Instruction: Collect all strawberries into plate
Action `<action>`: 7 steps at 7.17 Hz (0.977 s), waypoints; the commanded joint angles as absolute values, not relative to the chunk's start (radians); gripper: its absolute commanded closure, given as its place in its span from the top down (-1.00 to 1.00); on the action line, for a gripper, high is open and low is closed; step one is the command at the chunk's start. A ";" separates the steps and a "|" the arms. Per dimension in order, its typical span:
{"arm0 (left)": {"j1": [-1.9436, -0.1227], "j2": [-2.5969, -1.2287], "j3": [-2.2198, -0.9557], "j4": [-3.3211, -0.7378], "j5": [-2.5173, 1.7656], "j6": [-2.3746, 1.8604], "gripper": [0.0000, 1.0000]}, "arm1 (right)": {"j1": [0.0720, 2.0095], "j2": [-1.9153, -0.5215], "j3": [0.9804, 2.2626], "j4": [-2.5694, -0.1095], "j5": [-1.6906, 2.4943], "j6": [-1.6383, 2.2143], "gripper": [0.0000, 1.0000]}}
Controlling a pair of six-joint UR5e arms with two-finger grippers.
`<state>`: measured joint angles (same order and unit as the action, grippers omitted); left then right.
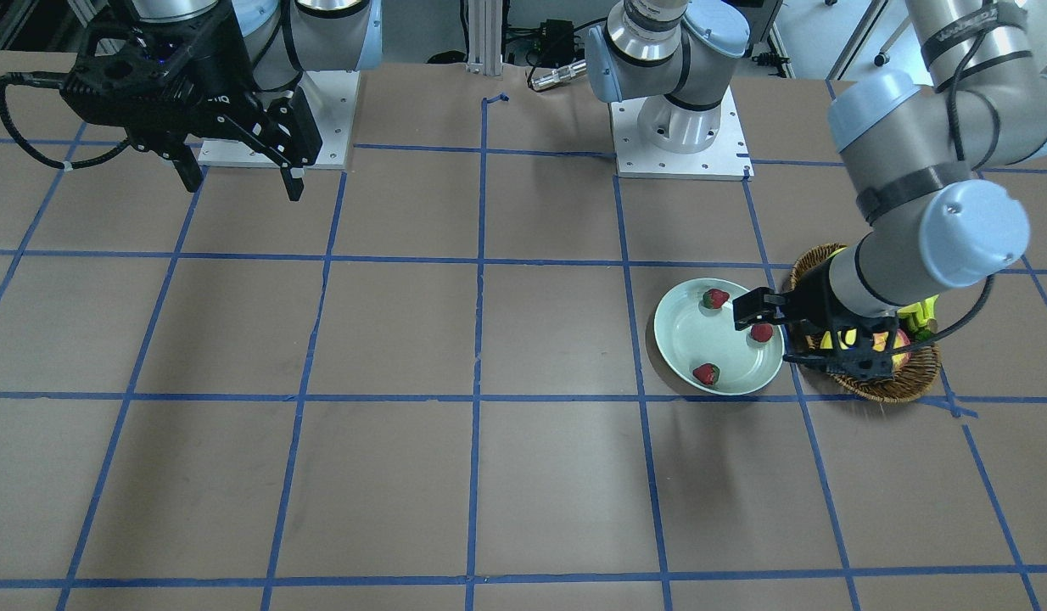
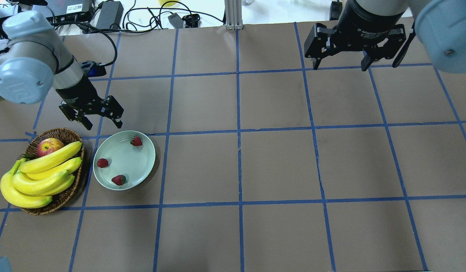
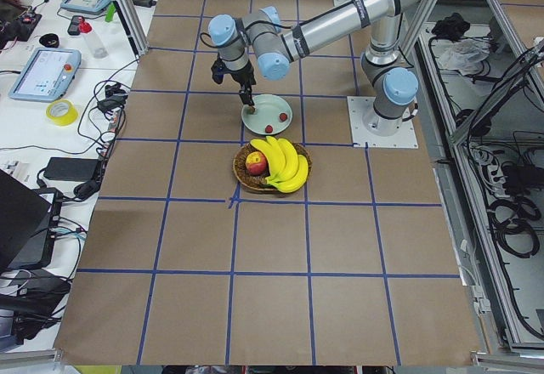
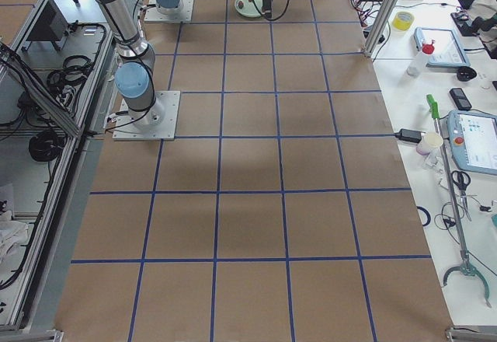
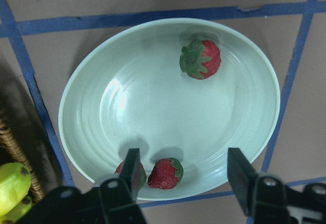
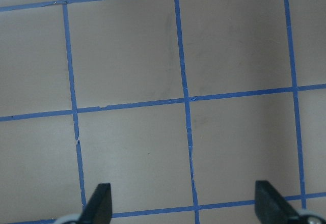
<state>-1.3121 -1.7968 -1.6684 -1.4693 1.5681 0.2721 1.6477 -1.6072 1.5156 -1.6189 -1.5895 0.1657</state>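
Three strawberries lie apart inside the pale green plate at the table's left. In the left wrist view two show whole, and the third is partly hidden behind a finger. My left gripper is open and empty. It hangs above the plate's rim on the basket side, and its wrist camera looks down into the plate. My right gripper is open and empty, high over bare table at the far right.
An oval wicker basket with bananas and a red-yellow apple stands right beside the plate, on its left. Brown paper with a blue tape grid covers the table. Cables and gear lie beyond the far edge.
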 commanded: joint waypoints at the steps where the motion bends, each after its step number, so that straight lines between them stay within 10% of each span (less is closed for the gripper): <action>1: -1.315 -1.741 -1.446 -1.672 1.589 0.200 1.00 | 1.647 -1.608 1.516 -1.618 -1.589 0.166 1.00; 7: -1.521 -1.606 -1.408 -1.709 1.582 0.055 1.00 | 1.648 -1.609 1.516 -1.617 -1.589 0.167 1.00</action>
